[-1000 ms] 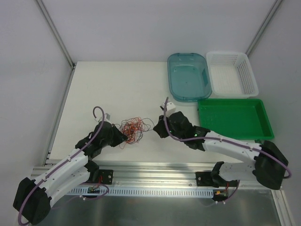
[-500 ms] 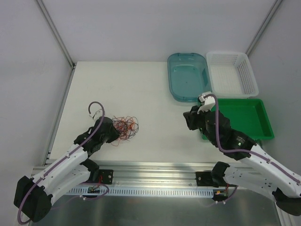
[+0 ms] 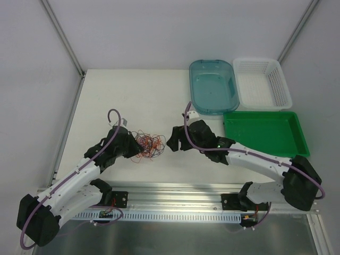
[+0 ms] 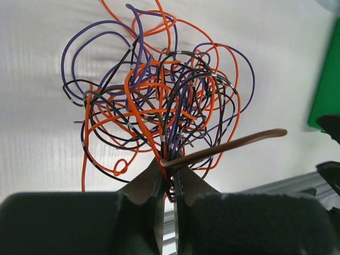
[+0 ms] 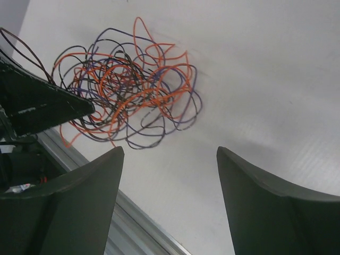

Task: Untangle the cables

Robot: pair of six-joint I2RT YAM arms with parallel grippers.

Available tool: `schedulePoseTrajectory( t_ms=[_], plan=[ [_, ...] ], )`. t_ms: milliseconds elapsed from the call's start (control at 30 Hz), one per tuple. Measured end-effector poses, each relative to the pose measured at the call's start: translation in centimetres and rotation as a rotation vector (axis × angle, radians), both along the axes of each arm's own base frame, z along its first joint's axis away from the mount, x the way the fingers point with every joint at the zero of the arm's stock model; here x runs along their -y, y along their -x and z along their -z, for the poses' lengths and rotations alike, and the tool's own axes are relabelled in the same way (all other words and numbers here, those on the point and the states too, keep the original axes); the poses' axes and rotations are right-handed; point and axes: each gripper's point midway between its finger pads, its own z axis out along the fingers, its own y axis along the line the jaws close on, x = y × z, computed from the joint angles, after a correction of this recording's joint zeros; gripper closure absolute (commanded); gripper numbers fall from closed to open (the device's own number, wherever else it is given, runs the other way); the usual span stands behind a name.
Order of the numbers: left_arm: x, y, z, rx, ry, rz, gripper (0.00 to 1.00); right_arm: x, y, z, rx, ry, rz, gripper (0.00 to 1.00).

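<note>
The cables [image 3: 149, 144] are a tangled ball of thin orange, black and purple wires lying on the white table, left of centre. My left gripper [image 3: 138, 150] is shut on strands at the ball's near-left side; in the left wrist view the jaws [image 4: 169, 171] pinch several wires of the cables [image 4: 159, 101], and one brown strand [image 4: 228, 146] sticks out to the right. My right gripper [image 3: 171, 142] hovers just right of the ball, open, with nothing between its fingers. The right wrist view shows the cables [image 5: 127, 87] ahead of the open right gripper [image 5: 170, 150].
At the back right stand a blue tub [image 3: 213, 86] and a white basket [image 3: 262, 82], with a green tray [image 3: 265, 133] in front of them. An aluminium rail [image 3: 175, 191] runs along the table's near edge. The left gripper's black body [image 5: 48, 109] shows beside the ball.
My right arm swung out to the green tray, then came back to the ball's right side, and its jaws opened wide. The left gripper stayed shut on the bundle, shifting only slightly.
</note>
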Motion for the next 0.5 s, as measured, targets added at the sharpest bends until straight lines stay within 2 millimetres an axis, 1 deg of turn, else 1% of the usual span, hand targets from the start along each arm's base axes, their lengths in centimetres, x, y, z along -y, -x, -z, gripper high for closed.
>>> schedulePoseTrajectory(
  t_ms=[100, 200, 333, 400, 433, 467, 500],
  plan=[
    [0.2, 0.1, 0.4, -0.003, 0.011, 0.009, 0.96, -2.8, -0.3, 1.4, -0.057, -0.059, -0.011, 0.25],
    [0.4, 0.4, 0.8, -0.017, 0.019, 0.02, 0.96, -5.4, -0.2, 3.1, -0.118, -0.088, -0.031, 0.25],
    [0.6, 0.4, 1.4, -0.024, 0.022, 0.023, 0.96, -7.9, 0.1, 5.0, -0.179, -0.111, -0.044, 0.28],
    [0.6, 0.4, 1.4, -0.02, 0.026, 0.024, 0.93, -8.6, 0.1, 5.7, -0.197, -0.115, -0.044, 0.37],
    [0.7, 0.3, 1.4, -0.017, 0.028, 0.023, 0.91, -8.8, 0.1, 6.1, -0.205, -0.116, -0.041, 0.44],
    [0.7, 0.3, 1.4, -0.016, 0.029, 0.023, 0.86, -8.9, 0.1, 6.5, -0.214, -0.113, -0.039, 0.56],
    [0.7, 0.3, 1.4, -0.014, 0.031, 0.022, 0.84, -8.9, 0.1, 6.8, -0.217, -0.108, -0.039, 0.63]
  ],
)
